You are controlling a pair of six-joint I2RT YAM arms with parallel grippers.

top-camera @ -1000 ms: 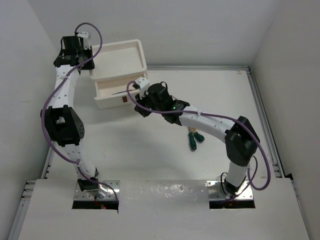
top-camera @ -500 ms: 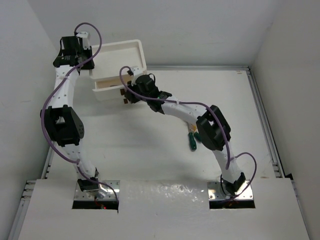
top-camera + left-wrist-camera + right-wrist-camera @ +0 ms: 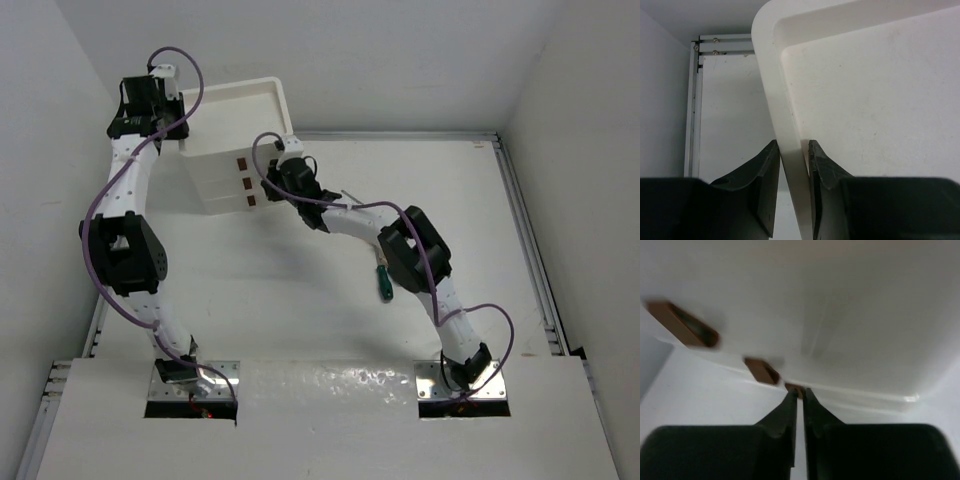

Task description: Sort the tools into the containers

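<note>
The white container unit [image 3: 240, 125] stands at the back left, its drawers flush, with three brown tabs [image 3: 246, 183] down its front. My left gripper [image 3: 792, 145] is shut on the rim [image 3: 771, 75] of the top tray, one finger inside and one outside. My right gripper [image 3: 800, 391] is shut, its tips just right of the brown tabs [image 3: 795, 387]; in the top view it [image 3: 268, 192] sits at the unit's front. A dark green screwdriver [image 3: 383, 282] lies on the table under the right arm. Other tools are hidden.
The white side walls close in on the left and right. A metal rail [image 3: 525, 250] runs along the table's right edge, another [image 3: 694, 100] along the left beside the unit. The right arm stretches across the table's middle.
The pulled-out drawer has slid back into the unit. My right arm has stretched forward and left to the unit's front. The left gripper has kept its hold on the tray rim.
</note>
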